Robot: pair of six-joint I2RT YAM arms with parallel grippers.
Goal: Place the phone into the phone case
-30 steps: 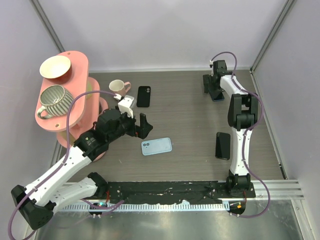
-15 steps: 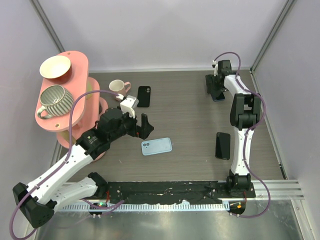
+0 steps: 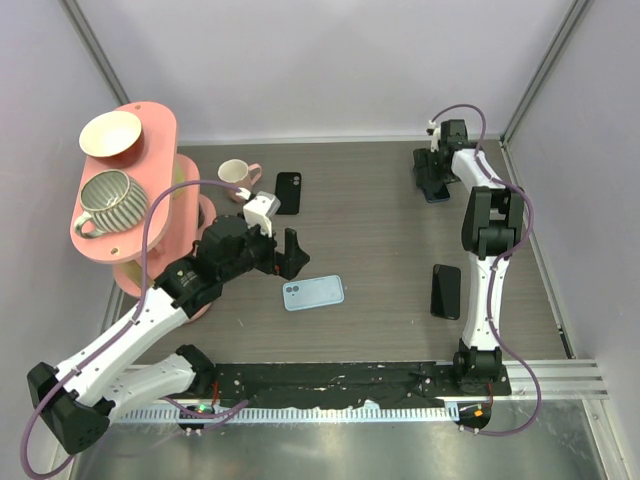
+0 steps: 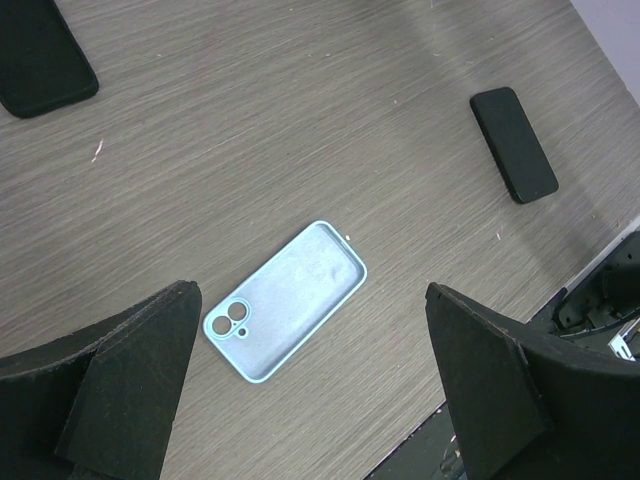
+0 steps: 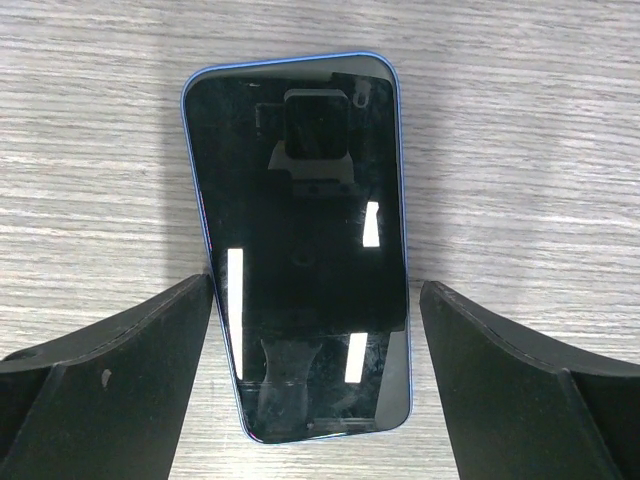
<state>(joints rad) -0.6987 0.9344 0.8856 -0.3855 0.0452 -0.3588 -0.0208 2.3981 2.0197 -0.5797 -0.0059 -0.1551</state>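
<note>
**While right gripper (image 5: 315, 283) gapes above it, one phone (image 5: 300, 250) lies at one o'clock**

Its black screen faces up, blue-rimmed and round-cornered, with a finger on either side. Left gripper (image 3: 290, 252) hangs open and empty. One black phone case (image 3: 287, 192) lies at eleven o'clock. A second black slab (image 3: 446, 291) lies at four, and one light-blue two-holed slab (image 3: 313, 292) lies near centre.

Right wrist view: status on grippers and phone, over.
Left gripper open, empty, over light-blue item. Right gripper open, straddling phone, no grip yet. Phone flat, screen up; phone case across table, apart. Nothing covering phone.
</note>
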